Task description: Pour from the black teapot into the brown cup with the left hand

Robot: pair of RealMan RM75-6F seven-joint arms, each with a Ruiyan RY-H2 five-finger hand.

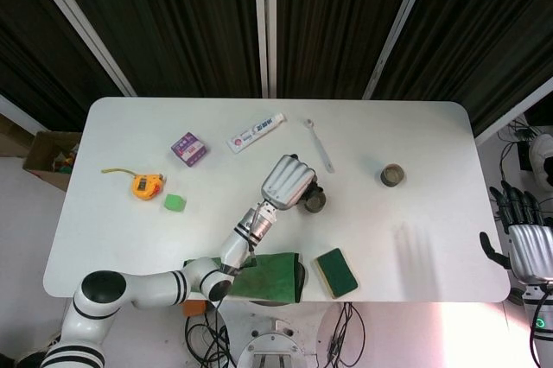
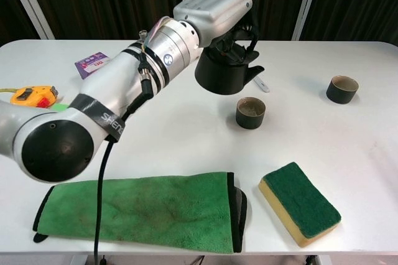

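Note:
My left hand (image 2: 214, 4) grips the black teapot (image 2: 225, 69) by its top handle and holds it roughly level in the air, clear of the table. The brown cup (image 2: 250, 112) stands upright just below and to the right of the teapot, with liquid showing inside; no stream runs from the spout. In the head view the left hand (image 1: 287, 180) covers most of the teapot, and the brown cup (image 1: 316, 204) peeks out at its lower right. My right hand (image 1: 523, 243) hangs beyond the table's right edge, fingers apart, holding nothing.
A second dark cup (image 2: 342, 89) stands at the right. A green-and-yellow sponge (image 2: 299, 201) and a green cloth (image 2: 143, 211) lie near the front edge. A white toothbrush (image 1: 319, 143), toothpaste tube (image 1: 256, 132), purple box (image 2: 96, 66), tape measure (image 2: 31, 95) and green cube (image 1: 175, 203) lie farther back and left.

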